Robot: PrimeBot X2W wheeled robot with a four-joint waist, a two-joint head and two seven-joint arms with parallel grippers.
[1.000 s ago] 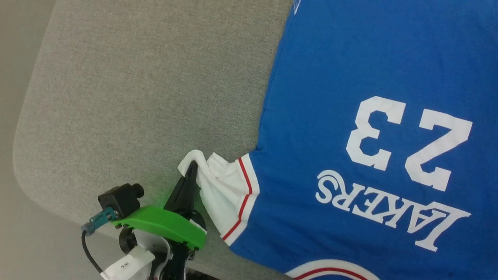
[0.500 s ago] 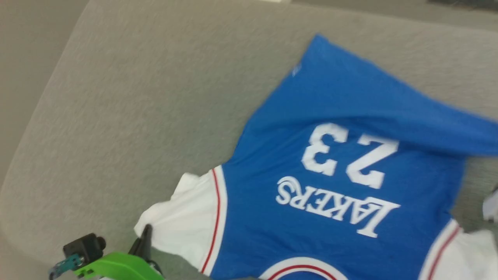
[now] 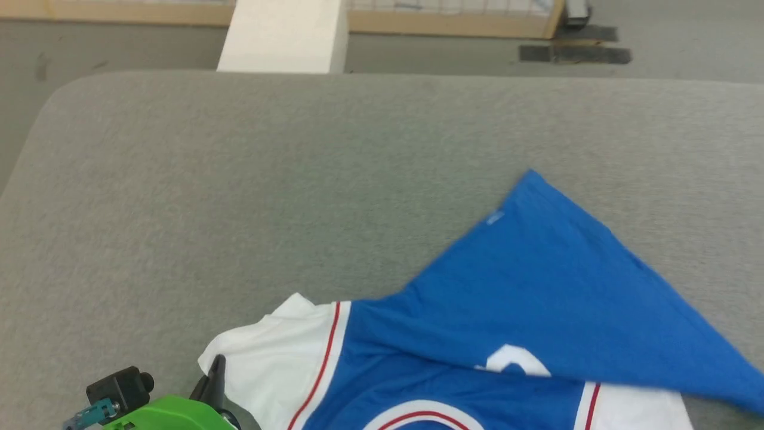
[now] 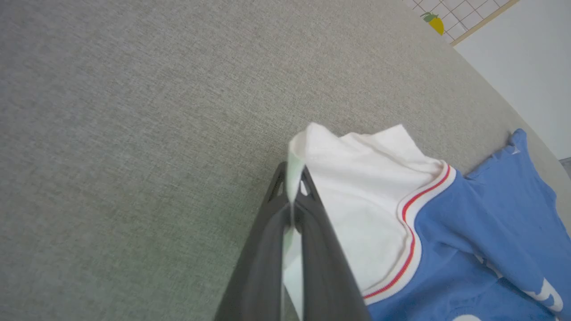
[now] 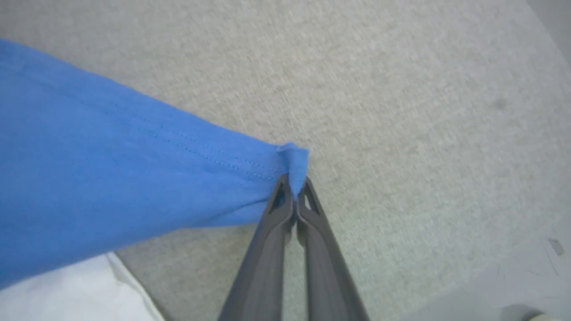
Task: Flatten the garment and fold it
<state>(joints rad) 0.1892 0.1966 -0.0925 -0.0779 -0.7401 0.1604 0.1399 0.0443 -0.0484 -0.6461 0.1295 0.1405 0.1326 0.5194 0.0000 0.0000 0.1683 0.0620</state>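
The garment [image 3: 537,286] is a bright blue T-shirt with white, red-striped sleeves, lying at the near right of the grey table [image 3: 239,179]. Its lower part is folded back over the chest, covering most of the white print. My left gripper [image 3: 216,365] at the lower left is shut on the edge of the white sleeve [image 3: 274,358]; in the left wrist view the gripper [image 4: 292,178] pinches that sleeve [image 4: 357,187] between its tips. In the right wrist view my right gripper [image 5: 293,183] is shut on a blue hem corner of the garment [image 5: 111,169], held above the table.
The grey fabric-covered table has rounded corners and bare surface to the left and far side. Beyond its far edge stand a white block [image 3: 283,36] and a wood-framed grid panel [image 3: 453,15] on the floor. Grey floor lies past the table.
The head camera has tilted up, so the garment now sits lower in view. The blue lower part has been drawn further over the chest, hiding the lettering and most of the number. Both grips hold.
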